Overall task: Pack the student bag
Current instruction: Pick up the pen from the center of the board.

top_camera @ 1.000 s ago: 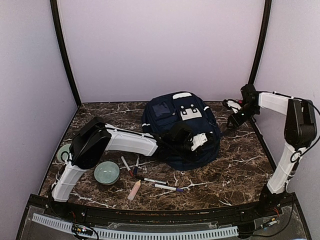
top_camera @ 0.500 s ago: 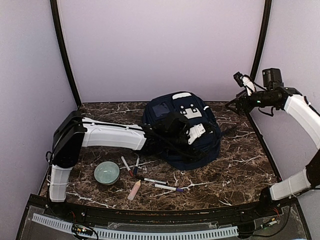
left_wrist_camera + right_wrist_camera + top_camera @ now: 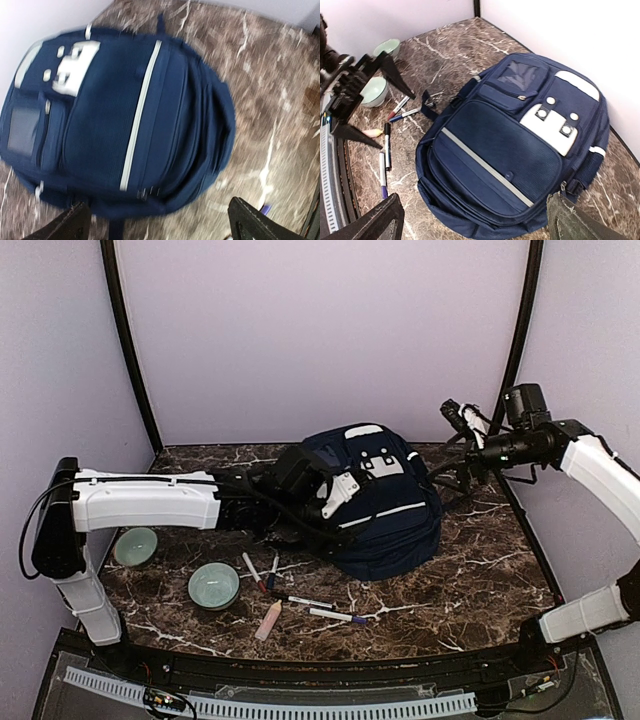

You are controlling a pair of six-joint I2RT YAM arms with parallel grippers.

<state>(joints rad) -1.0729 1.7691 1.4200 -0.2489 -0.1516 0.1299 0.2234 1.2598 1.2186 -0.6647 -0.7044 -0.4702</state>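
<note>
The student bag (image 3: 375, 502) is a navy backpack with a grey stripe and white patches. It lies on its back at the middle of the marble table (image 3: 470, 580). My left gripper (image 3: 345, 495) hovers open over the bag's left side with nothing between its fingers. In the left wrist view the student bag (image 3: 125, 115) fills the frame, blurred, above the open left gripper (image 3: 162, 225). My right gripper (image 3: 455, 418) hangs open in the air past the bag's right edge, holding nothing. The right wrist view looks down on the whole student bag (image 3: 515, 150) beyond the open right gripper (image 3: 475, 222).
Two pale green bowls (image 3: 213, 585) (image 3: 134, 545) sit at the front left. Several markers (image 3: 300, 602) and a small peach tube (image 3: 268, 620) lie in front of the bag. Lilac walls close in the back and sides, with black posts (image 3: 128, 350) at the corners.
My left gripper has opened and drawn back left from the bag's front right part, its arm stretching out. My right gripper has opened and risen from the table beside the bag.
</note>
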